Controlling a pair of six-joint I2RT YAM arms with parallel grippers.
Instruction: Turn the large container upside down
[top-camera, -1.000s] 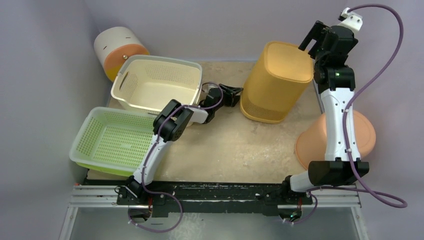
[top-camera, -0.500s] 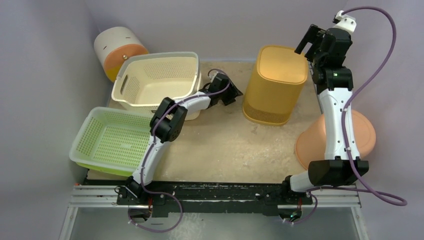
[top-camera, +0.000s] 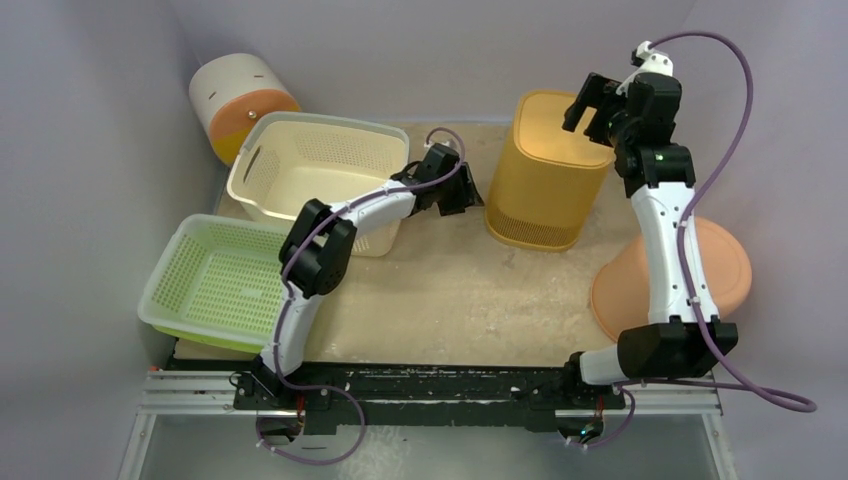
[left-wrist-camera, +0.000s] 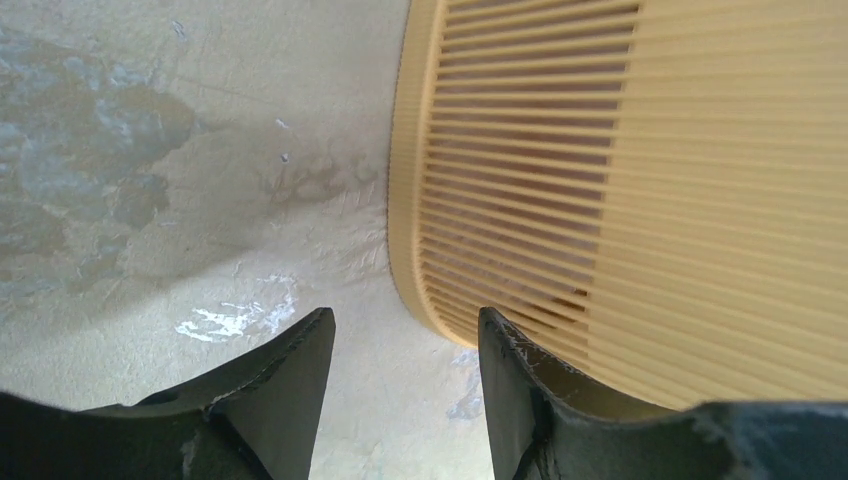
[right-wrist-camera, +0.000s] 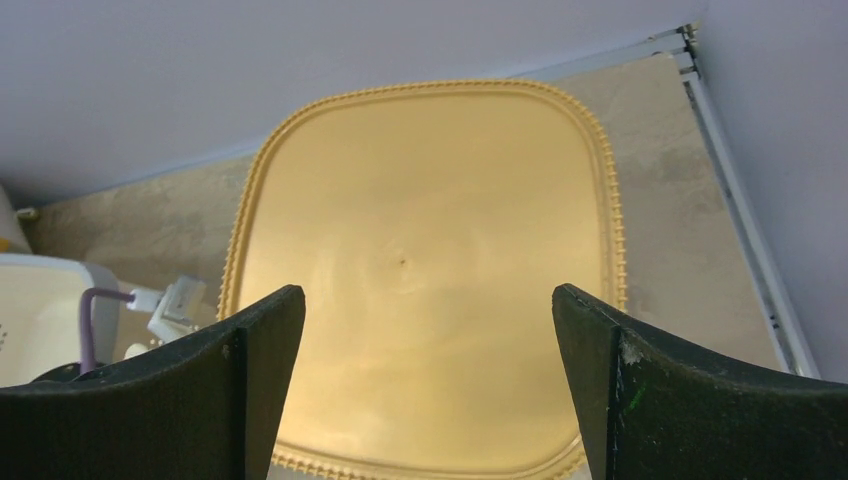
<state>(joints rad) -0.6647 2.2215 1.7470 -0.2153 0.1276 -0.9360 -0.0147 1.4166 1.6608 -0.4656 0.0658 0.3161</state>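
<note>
**Amber bin stands base-up, both pincers spread beside it**

Your left gripper (left-wrist-camera: 400, 330) has its jaws spread, with bare table showing in the gap. In its wrist view the large container (left-wrist-camera: 640, 180) fills the side from 12 to 4 o'clock. The slatted wall runs down to a rim that rests on the table (left-wrist-camera: 150, 200), and the finger on that side (left-wrist-camera: 510, 390) overlaps the rim's lower curve. You cannot tell from here whether they touch. From above, the left gripper (top-camera: 455, 190) sits low at the container's 9 o'clock, just beside its base edge.

Your right gripper (right-wrist-camera: 430, 300) is also wide open, its two dark fingers (right-wrist-camera: 265, 350) apart at either side of the view. The container's closed, flat bottom (right-wrist-camera: 420, 250) faces up between and beyond them. In the top view the right gripper (top-camera: 590, 100) hangs over the upturned bottom towards its 1 o'clock corner and holds nothing.

The large container (top-camera: 548, 170) stands at the far middle of the table (top-camera: 450, 290), mouth down.

Farther out:
- A cream basket (top-camera: 320, 165) lies at the container's 9 o'clock, behind the left arm.
- A green basket (top-camera: 225, 280) lies at 8 o'clock.
- A white-and-orange cylinder (top-camera: 240, 100) leans in the far corner at 10 o'clock.
- An orange dome (top-camera: 720, 280) rests at 4 o'clock, partly hidden by the right arm.
</note>
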